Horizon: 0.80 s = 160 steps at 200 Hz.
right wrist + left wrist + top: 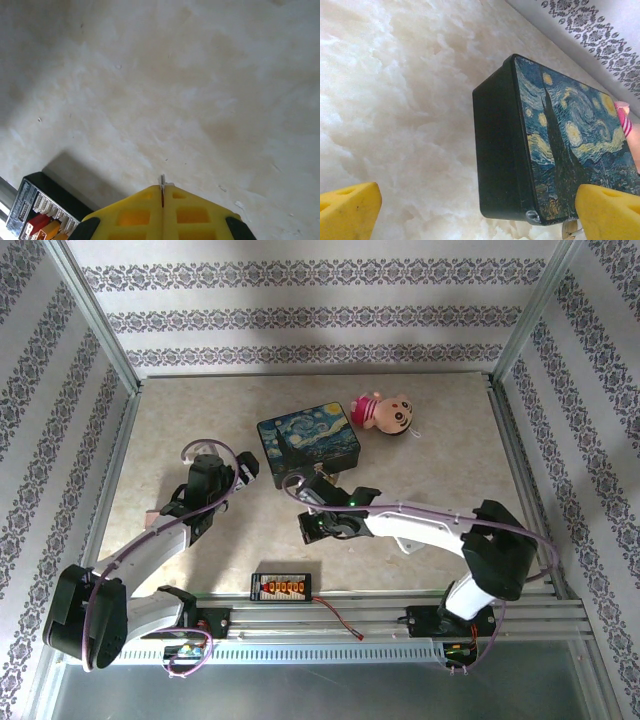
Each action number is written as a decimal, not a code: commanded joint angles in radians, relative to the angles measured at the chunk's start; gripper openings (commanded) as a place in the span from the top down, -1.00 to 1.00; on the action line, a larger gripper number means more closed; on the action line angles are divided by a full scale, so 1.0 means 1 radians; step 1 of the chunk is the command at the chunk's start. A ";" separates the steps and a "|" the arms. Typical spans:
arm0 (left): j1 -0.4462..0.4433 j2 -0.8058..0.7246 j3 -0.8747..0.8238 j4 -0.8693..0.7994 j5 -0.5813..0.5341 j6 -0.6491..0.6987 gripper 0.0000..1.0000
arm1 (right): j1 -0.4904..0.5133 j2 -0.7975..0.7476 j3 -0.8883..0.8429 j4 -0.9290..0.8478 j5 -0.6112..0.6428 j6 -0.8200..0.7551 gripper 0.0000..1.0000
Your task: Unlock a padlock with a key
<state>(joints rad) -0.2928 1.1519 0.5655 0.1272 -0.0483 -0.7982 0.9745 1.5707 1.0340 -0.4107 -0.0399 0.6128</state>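
Bare tabletop lies open ahead of the right gripper, with a black connector board low beside it. A painted tin blocks the left gripper just ahead, leaving room past its left finger.

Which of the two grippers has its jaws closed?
The right gripper: its yellow jaws are pressed together, with the key tip poking out between them. The left gripper has its jaws wide apart.

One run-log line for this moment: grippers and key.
right gripper: shut on thin silvery metal key | left gripper: open, facing dark rectangular Starry Night-printed box
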 commanded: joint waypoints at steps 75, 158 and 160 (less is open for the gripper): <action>0.022 -0.036 0.012 0.107 0.195 0.069 -0.99 | -0.120 -0.288 -0.146 0.041 0.103 0.085 1.00; 0.023 0.022 0.046 0.227 0.360 -0.007 -0.99 | -0.261 -0.500 -0.239 0.136 0.102 0.079 1.00; 0.022 0.026 0.047 0.230 0.365 -0.011 -0.99 | -0.263 -0.503 -0.240 0.138 0.101 0.079 1.00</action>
<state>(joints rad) -0.2855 1.1553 0.5667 0.2562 0.2428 -0.7719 0.7380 1.1126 0.8215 -0.3286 0.0433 0.6861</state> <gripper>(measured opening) 0.993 0.041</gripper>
